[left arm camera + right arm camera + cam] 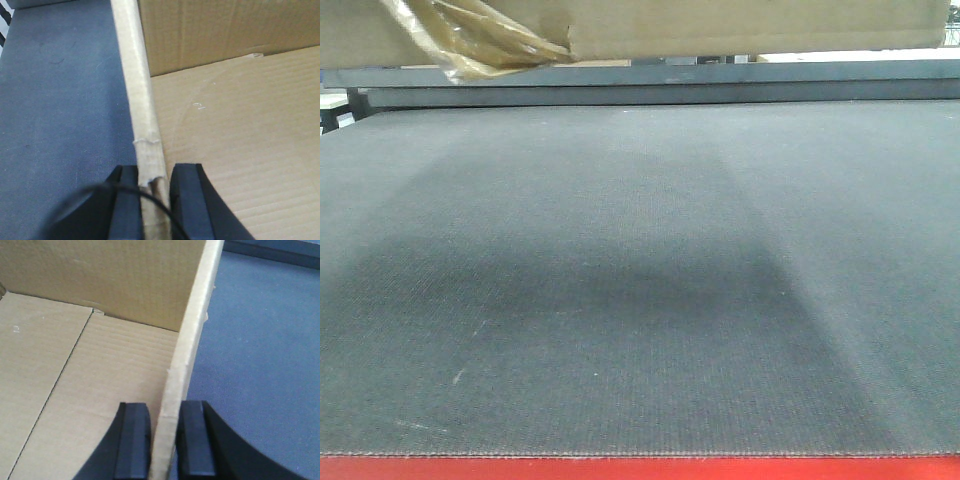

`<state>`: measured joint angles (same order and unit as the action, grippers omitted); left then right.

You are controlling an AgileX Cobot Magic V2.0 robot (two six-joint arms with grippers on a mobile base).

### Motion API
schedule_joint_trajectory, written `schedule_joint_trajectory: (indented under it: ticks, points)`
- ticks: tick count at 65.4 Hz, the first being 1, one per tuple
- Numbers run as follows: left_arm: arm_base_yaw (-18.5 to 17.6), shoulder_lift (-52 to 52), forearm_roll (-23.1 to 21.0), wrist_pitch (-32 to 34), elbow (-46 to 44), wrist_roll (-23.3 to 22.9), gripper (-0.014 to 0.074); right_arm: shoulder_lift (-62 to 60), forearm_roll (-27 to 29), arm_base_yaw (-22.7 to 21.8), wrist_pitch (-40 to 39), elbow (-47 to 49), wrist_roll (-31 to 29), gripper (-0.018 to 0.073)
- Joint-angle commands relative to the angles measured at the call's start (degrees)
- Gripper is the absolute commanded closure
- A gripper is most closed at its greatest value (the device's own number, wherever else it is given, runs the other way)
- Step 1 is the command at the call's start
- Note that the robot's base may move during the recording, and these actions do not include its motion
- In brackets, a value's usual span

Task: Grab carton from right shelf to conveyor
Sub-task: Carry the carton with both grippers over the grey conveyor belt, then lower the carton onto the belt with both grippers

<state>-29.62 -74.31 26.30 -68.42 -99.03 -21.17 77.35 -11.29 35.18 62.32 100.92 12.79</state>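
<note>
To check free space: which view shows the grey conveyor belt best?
The exterior front-facing view: the grey conveyor belt fills it. Both wrist views show only a part beside the brown cardboard carton.

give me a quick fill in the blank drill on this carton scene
1. The left gripper is shut on the carton's side ____.
2. The right gripper holds the carton with one finger inside and the other ____.
3. In the front view, a ____ strip runs along the near edge of the grey belt.

Missing words: wall; outside; red
</note>
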Motion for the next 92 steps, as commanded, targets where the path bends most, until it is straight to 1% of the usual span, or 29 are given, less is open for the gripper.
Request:
schedule_joint_trajectory:
  ticks: [1,33,71,74,79,86,92]
  points:
    - [-0.4,0.4,0.4,2.3,-0.3,0.5,0.0615,-0.6,0.5,0.2,-2.8,0.3,-0.2,0.0618]
    - [-0.4,0.4,0.4,2.7,-0.3,0.5,0.0615,-0.6,0.5,0.2,-2.8,0.3,-0.2,0.0618]
    - [-0.4,0.4,-0.1,14.4,-0.3,0.5,0.0615,-0.6,0.5,0.2,-2.2,0.3,-0.2,0.0618]
    - [-0.4,0.4,-0.1,14.4,-0.3,0.5,0.0615,-0.6,0.5,0.2,-2.2,0.3,-0.2,0.0618]
    - [-0.4,-0.3,-0.3,12.3,-0.3,0.5,0.0615,-0.2,0.2,-0.1,-2.2,0.3,-0.2,0.0618]
    - [0.2,-3.0,-0.3,7.1,-0.3,0.5,0.0615,1.5,0.0,-2.0,-1.8,0.2,-0.2,0.0618]
    - [1.2,-6.4,-0.6,5.1,0.0,0.5,0.0615,3.9,0.0,-4.2,-1.4,-0.2,-0.2,0.0618]
